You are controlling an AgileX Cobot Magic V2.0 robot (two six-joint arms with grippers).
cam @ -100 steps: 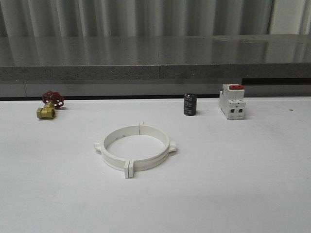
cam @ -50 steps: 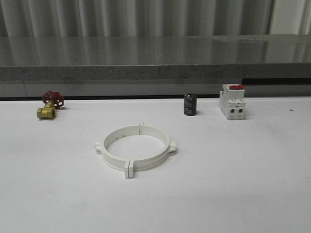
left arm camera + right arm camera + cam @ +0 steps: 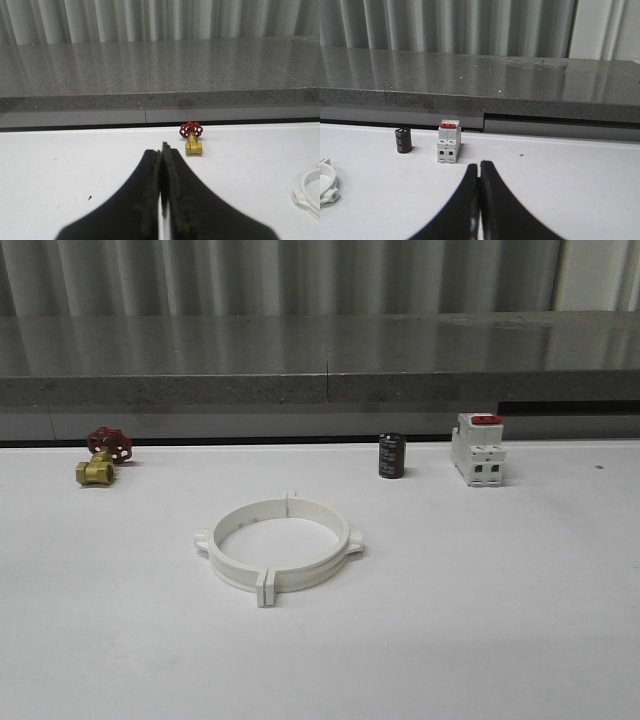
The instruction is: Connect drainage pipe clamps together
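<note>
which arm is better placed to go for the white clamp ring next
Hard to call, slight edge to the left: the white plastic ring of two clamp halves lies a little left of centre. Both the left pincer and right pincer are shut and empty, ring at each view's edge.

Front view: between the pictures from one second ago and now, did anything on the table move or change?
Nothing visibly changed. The drainage pipe clamps lie joined as one ring in the same place, and the brass valve, the dark cylinder and the white switch stand where they were.
</note>
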